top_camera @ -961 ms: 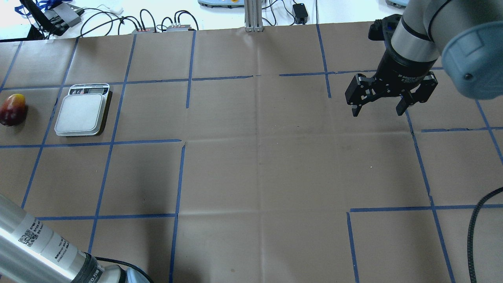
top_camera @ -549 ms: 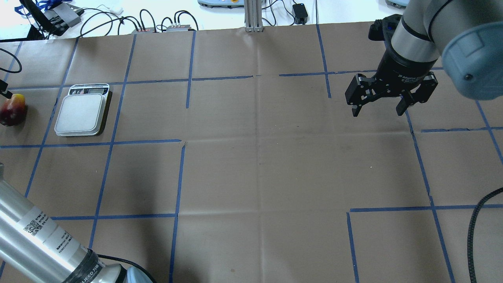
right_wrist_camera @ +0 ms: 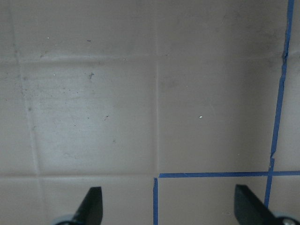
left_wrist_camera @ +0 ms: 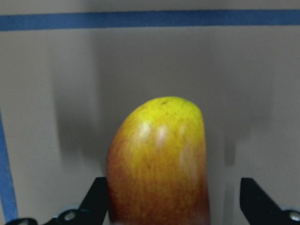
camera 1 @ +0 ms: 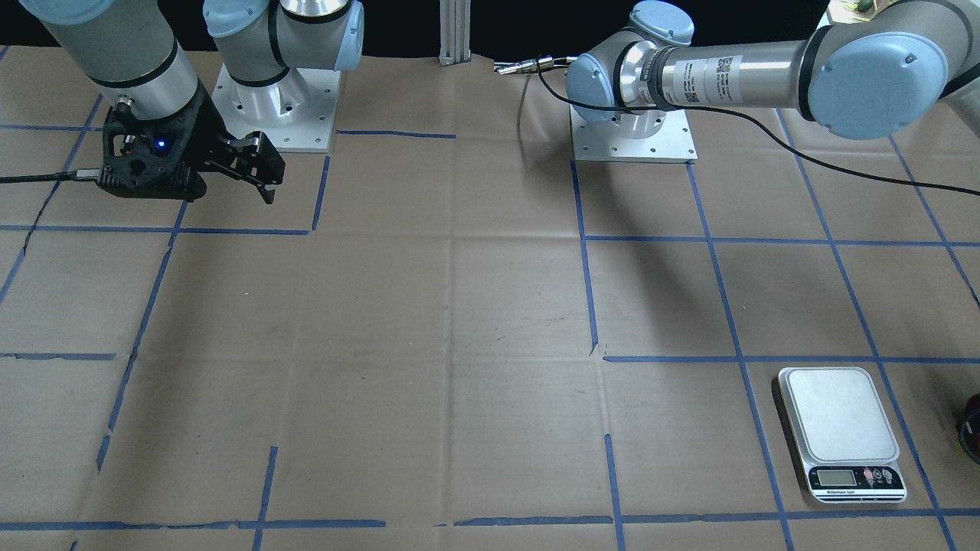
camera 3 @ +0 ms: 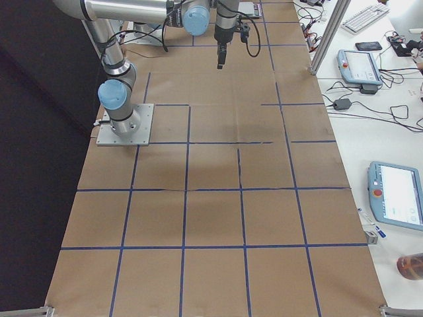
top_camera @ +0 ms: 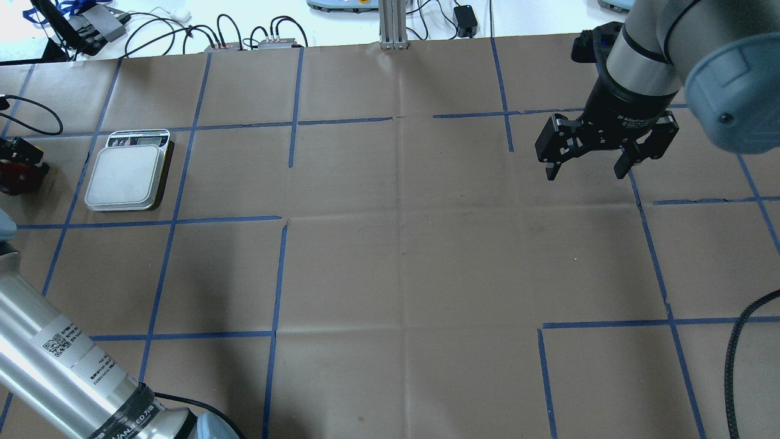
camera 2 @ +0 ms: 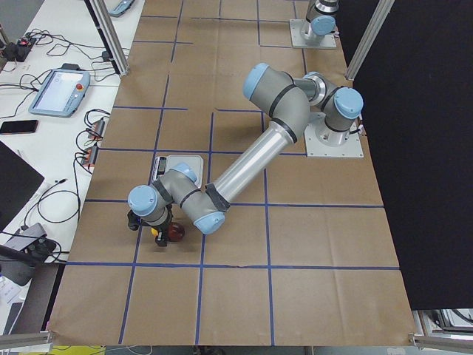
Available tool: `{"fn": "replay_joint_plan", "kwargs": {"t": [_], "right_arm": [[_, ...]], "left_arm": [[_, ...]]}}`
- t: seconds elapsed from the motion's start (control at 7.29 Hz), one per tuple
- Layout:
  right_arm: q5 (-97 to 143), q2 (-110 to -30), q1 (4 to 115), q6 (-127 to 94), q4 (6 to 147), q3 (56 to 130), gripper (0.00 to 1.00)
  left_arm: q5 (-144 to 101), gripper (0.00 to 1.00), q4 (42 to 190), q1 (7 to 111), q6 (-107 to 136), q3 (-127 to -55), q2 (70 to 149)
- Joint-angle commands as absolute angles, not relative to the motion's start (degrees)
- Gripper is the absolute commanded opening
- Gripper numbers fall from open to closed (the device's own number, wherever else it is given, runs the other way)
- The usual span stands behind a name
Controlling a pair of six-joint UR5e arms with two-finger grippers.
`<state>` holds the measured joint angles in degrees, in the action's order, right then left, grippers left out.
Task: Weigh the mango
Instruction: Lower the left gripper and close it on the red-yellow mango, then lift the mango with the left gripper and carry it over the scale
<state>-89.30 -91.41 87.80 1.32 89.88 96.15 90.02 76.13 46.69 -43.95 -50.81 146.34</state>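
Listing the contents of the desk [top_camera: 402, 262], covered in brown paper and marked into squares by blue tape lines [top_camera: 277, 274].

Item 1: mango [left_wrist_camera: 159, 154]. The yellow tip points away from the left wrist camera, and the skin turns orange-red toward that camera. Its dark red end shows in the overhead view. It lies on the paper at the far left end of the desk, left of the scale and apart from it, with one tape line between them.

Item 2: left end effector [left_wrist_camera: 172, 187]. It is lowered over the mango with its fingers [left_wrist_camera: 97, 199] spread wide and straddling the fruit. The finger on the wrist view's left is just beside the skin, and contact cannot be told. The other finger stands off with a visible gap.

Item 3: right end effector [top_camera: 586, 174]. It hangs above the far right part of the desk, its fingers wide apart over bare paper and tape.

Item 4: scale [top_camera: 125, 177]. It has a flat white platform with the display strip along its far edge.
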Motion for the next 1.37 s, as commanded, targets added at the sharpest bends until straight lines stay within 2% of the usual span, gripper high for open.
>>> {"fn": "replay_joint_plan", "kwargs": {"t": [0.0,0.27,0.69,0.96,1.24], "right_arm": [[-89.3,-91.41,87.8,1.32,89.91,96.15,1.0],[-89.3,-91.41,87.8,1.32,89.91,96.15,1.0],[-89.3,-91.41,87.8,1.32,89.91,96.15,1.0],[-89.3,-91.41,87.8,1.32,89.91,96.15,1.0],[-89.3,-91.49,87.8,1.32,89.91,96.15,1.0]], "left_arm": [[90.61,0.64,76.46,46.67,-43.77,-50.71,146.43],[90.62,0.49,76.9,46.58,-43.77,-49.93,145.64],[90.44,0.48,81.88,48.24,-40.02,-52.1,136.36],[90.27,0.48,81.57,55.07,-30.38,-63.13,128.44],[90.18,0.48,76.33,60.09,-22.45,-70.9,126.3]]}}
